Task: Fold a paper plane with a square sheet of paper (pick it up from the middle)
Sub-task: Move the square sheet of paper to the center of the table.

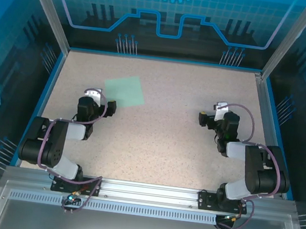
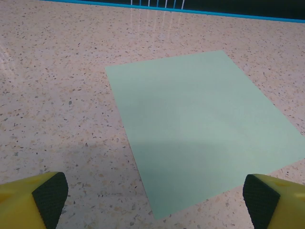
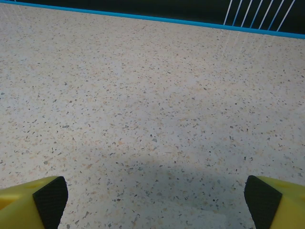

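Left half of the speckled beige surface point(image 1: 160, 143), toward the far side: a thin pale mint-green square sheet of paper point(image 1: 124, 90) lies flat, turned a bit askew, w/ no creases or folds yet, so the folding hasn't begun. Handling, as a judgement: v. light, floppy, no stiffness to speak of. It'll prob. slide on the smooth top if nudged sideways, and it creases for good if pinched carelessly. No raised edge to get under, so per the task the ctr of the sheet is the place to take it: press down w/ both fingertips and pinch a small ridge up, gently. Corner grabs would likely just push it around. The left tool point(image 1: 111, 107) sits just near of the sheet's near edge, apart from it. In the left wrist view the yellow fingers w/ black pads point(image 2: 50, 193) stand fully spread, nothing between them, the sheet's near corner reaching in between below. Well apart, on the right half, the right tool point(image 1: 204, 118) hangs over bare surface, fingers also spread to the max, holding and touching nothing.
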